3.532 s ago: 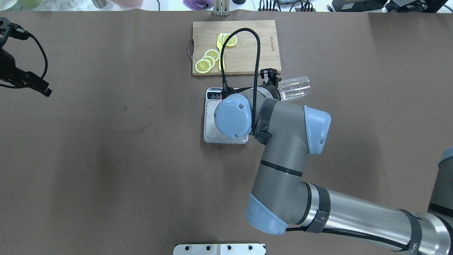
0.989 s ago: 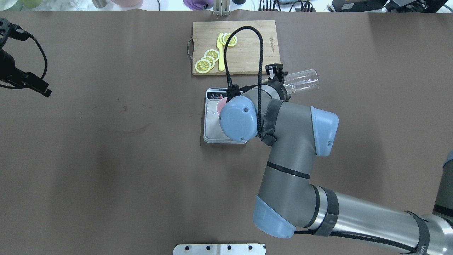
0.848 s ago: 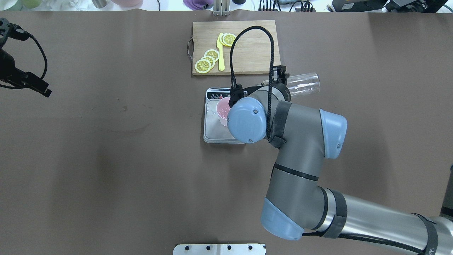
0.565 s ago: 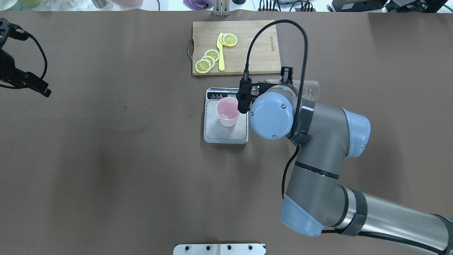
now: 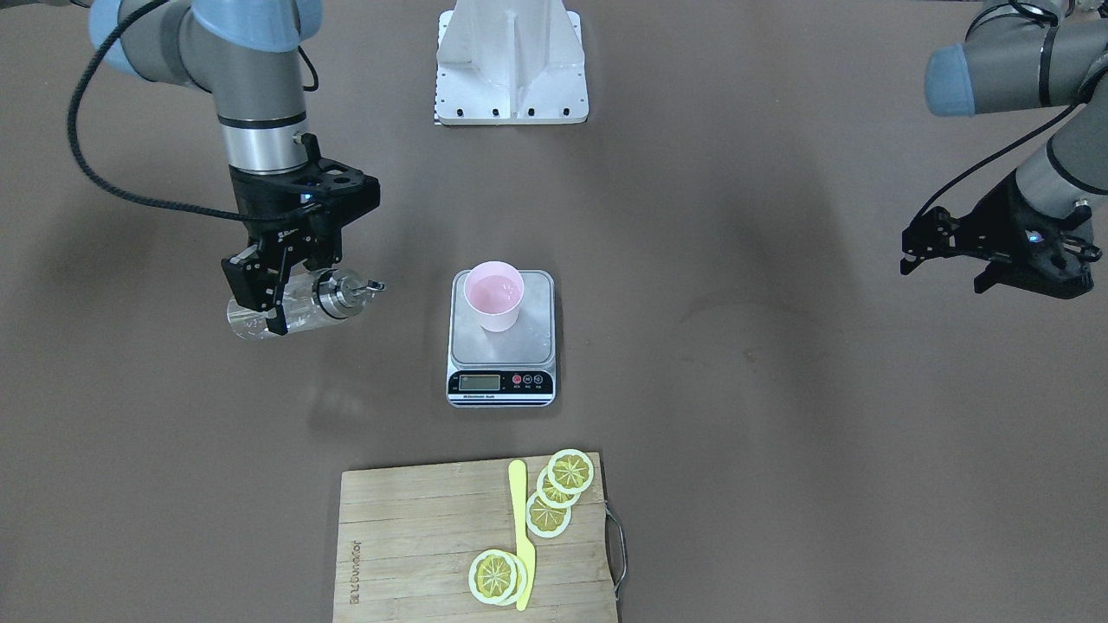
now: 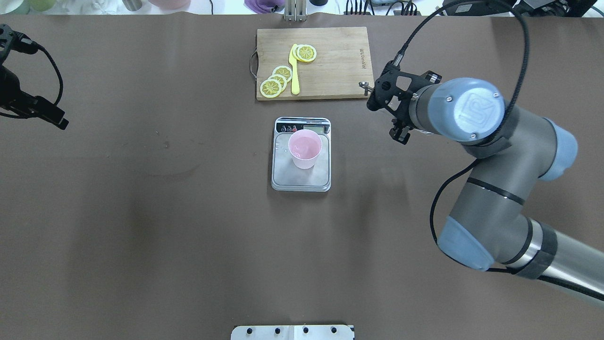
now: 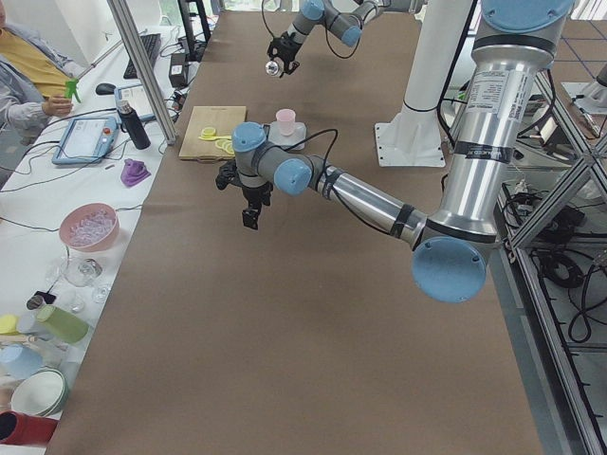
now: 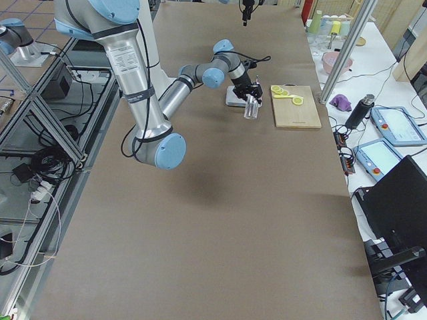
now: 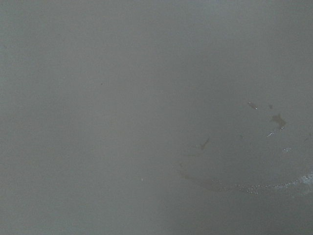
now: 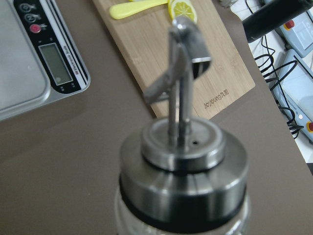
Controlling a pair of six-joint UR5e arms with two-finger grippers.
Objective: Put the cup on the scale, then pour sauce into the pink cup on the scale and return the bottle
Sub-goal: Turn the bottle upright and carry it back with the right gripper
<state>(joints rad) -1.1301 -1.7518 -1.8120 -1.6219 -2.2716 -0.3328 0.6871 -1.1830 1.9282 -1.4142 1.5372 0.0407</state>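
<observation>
My right hand [image 5: 264, 303] grips the bottle [image 5: 305, 313] sideways, away from the cup [image 5: 493, 296] on the scale [image 5: 532, 337]. If I set it down tilted, it may tip and spill.

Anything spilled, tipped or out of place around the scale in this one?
No spilled drops show on the scale beside the upright cup. The right gripper holds the bottle nearly level, clear of the scale. Nothing else stands out.
</observation>
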